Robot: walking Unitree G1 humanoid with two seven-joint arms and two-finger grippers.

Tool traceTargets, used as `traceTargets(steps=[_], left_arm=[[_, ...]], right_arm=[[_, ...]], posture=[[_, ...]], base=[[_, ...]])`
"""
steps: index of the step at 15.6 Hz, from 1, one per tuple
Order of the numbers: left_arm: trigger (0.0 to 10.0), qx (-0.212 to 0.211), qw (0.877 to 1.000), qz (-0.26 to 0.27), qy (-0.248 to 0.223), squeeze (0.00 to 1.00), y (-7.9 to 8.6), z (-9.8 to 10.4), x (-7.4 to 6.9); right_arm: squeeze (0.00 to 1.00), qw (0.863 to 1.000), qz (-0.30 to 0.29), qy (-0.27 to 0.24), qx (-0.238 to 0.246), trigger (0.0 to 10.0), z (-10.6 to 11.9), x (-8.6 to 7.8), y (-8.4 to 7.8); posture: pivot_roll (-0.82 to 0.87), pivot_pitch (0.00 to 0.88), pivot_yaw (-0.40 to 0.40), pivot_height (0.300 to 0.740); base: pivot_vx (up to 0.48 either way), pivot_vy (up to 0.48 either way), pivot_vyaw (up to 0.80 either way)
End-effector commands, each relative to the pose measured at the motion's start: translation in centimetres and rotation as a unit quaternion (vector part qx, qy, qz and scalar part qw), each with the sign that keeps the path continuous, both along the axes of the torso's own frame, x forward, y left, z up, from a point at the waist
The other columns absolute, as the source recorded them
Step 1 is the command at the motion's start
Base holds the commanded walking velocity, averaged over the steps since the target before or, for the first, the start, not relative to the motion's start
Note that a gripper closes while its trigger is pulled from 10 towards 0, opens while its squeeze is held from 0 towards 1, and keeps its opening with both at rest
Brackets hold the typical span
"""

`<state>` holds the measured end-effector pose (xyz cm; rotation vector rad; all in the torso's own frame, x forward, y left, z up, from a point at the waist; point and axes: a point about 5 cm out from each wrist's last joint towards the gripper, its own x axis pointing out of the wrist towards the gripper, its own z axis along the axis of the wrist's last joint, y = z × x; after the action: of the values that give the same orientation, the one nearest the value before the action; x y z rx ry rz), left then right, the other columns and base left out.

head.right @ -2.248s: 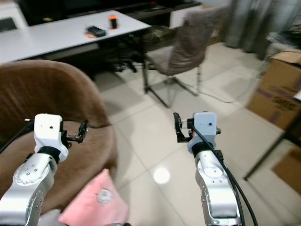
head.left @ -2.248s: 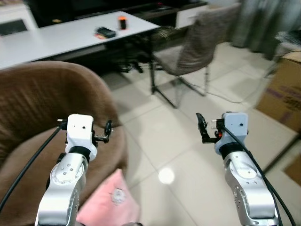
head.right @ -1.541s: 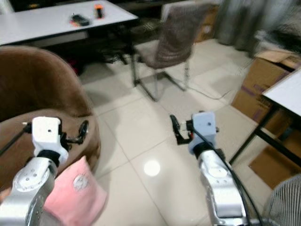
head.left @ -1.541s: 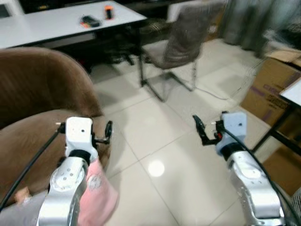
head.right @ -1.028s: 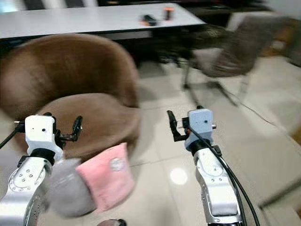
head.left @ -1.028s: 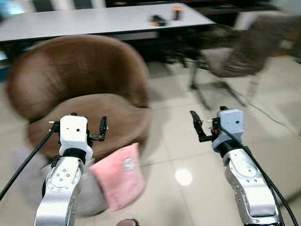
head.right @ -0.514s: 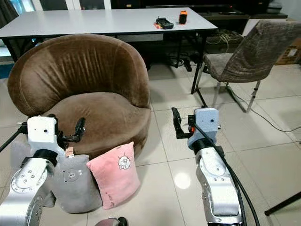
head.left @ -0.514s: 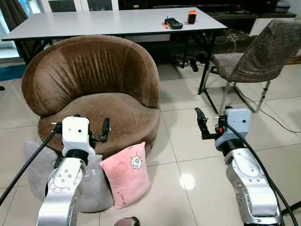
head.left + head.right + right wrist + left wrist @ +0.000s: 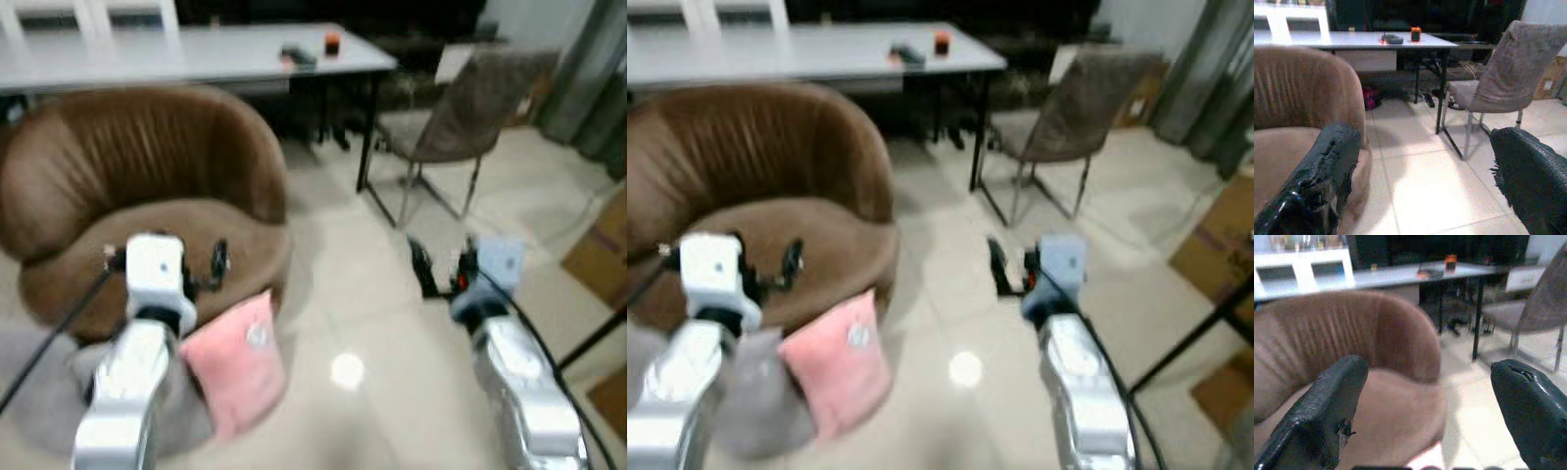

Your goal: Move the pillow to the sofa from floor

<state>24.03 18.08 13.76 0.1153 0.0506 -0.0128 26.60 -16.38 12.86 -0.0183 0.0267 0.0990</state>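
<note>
A pale tiled floor (image 9: 372, 323) holds a round brown velvet sofa (image 9: 137, 186), with a soft square pink pillow (image 9: 235, 357) leaning against its near front. Left gripper (image 9: 1425, 401) and right gripper (image 9: 1425, 166) hover spread wide and empty. Unlike half a second ago, the view is blurred and shifted.

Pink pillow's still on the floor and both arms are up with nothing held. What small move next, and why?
Probably lower the left end effector toward the pink pillow: it leans on the floor against the brown sofa, just below that open end effector.
</note>
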Motion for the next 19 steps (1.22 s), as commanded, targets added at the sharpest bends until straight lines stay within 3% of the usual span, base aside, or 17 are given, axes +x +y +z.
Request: traceTargets(steps=[1,3,9,17,19], left_arm=[[10.0,0.003,1.000,0.000,0.000,0.00,0.05,0.07,0.02],[10.0,0.003,1.000,-0.004,-0.001,0.00,0.04,0.05,0.10],[10.0,0.010,1.000,-0.018,0.001,0.00,-0.08,-0.12,0.33],[10.0,0.014,1.000,-0.022,0.005,0.00,-0.05,-0.28,0.60],[10.0,-0.006,1.000,-0.009,-0.001,0.00,0.07,-0.27,0.65]], right_arm=[[0.00,1.000,0.010,-0.008,0.003,10.0,0.39,0.34,0.57],[0.00,0.999,-0.017,-0.028,-0.032,10.0,0.76,0.42,0.23],[0.00,0.998,-0.044,-0.018,-0.030,10.0,0.40,0.38,-0.25],[0.00,1.000,-0.020,-0.018,-0.011,10.0,0.20,0.26,0.35],[0.00,1.000,-0.010,-0.018,-0.020,10.0,0.17,0.33,0.57]], posture=[[-0.04,0.000,0.019,0.740],[-0.04,0.000,0.021,0.740],[-0.05,0.000,0.030,0.740],[-0.05,0.000,0.034,0.740],[-0.05,0.000,0.033,0.740]], base=[[0.300,0.000,0.80],[0.298,0.000,0.00],[0.297,0.000,0.00],[0.258,0.000,0.00],[0.000,0.000,0.00]])
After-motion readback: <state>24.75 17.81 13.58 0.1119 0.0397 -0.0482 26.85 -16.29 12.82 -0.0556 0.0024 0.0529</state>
